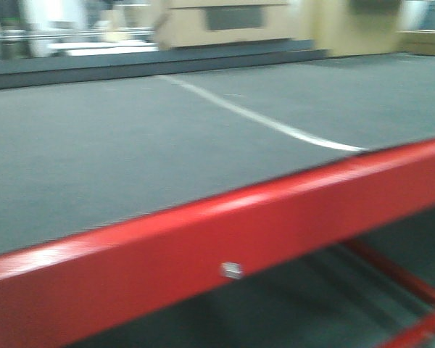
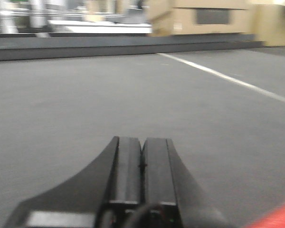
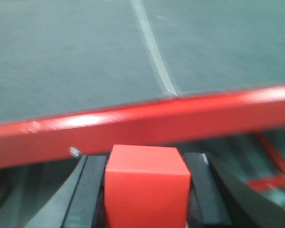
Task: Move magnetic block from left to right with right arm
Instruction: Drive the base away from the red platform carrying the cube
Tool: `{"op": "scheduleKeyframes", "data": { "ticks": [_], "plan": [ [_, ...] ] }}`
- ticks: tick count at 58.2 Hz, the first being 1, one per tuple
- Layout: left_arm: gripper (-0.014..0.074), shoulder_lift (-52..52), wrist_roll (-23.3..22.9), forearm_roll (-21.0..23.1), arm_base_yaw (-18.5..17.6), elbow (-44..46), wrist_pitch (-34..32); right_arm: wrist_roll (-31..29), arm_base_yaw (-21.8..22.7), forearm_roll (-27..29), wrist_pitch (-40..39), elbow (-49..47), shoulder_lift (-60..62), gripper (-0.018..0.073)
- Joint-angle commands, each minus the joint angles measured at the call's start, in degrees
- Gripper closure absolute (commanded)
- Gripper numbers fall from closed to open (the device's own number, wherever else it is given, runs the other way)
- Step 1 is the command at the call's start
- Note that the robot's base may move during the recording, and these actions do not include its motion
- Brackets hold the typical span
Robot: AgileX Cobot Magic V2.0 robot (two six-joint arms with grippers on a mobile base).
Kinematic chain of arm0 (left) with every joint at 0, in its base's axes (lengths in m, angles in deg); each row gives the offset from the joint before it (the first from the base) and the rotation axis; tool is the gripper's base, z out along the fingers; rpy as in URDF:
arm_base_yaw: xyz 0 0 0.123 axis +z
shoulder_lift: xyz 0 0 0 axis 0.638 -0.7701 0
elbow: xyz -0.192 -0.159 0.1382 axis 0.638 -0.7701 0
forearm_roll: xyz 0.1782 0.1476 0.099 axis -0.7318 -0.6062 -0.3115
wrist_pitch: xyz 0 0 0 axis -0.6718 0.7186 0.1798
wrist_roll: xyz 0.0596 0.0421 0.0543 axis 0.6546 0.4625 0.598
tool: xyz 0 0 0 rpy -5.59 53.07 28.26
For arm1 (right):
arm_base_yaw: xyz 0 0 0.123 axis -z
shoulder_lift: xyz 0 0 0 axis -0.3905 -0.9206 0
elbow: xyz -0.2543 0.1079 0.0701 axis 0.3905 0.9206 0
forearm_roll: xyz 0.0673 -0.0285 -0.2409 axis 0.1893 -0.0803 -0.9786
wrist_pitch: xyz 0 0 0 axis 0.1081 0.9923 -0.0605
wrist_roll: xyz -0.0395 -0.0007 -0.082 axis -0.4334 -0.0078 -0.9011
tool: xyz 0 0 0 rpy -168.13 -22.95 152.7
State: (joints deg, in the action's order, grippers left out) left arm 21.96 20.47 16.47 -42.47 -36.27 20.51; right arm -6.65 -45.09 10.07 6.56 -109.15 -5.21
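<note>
Currently the right gripper [image 3: 145, 161] is clamping the magnetic block [image 3: 147, 190] just short of the red rail [image 3: 180, 118]. The left gripper [image 2: 141, 145] is sitting clenched and empty beyond it. Carrying the block low is probably risking a knock against that rail.

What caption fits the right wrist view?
Red magnetic block clamped in the right pincer, facing the table's red rail.

Table [image 1: 116, 159]: grey matte top, blurred. Red front rail [image 1: 203, 246] crosses the lower frame diagonally. White line [image 1: 261, 116] lies on the top, running upper centre to right. Dark raised strip [image 1: 130, 65] borders the far edge.
</note>
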Motion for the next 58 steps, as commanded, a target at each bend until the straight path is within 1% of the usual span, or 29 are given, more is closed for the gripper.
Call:
{"op": "scheduleKeyframes", "data": {
  "ticks": [1, 58],
  "plan": [
    [0.0722, 0.72, -0.34, 0.27, 0.08, -0.51, -4.81, -0.45, 0.25, -0.75, -4.74, -1.49, -0.62, 0.0449],
    [0.0722, 0.72, -0.34, 0.27, 0.08, -0.51, -4.81, -0.45, 0.25, -0.75, -4.74, -1.49, -0.62, 0.0449]
  ]
}}
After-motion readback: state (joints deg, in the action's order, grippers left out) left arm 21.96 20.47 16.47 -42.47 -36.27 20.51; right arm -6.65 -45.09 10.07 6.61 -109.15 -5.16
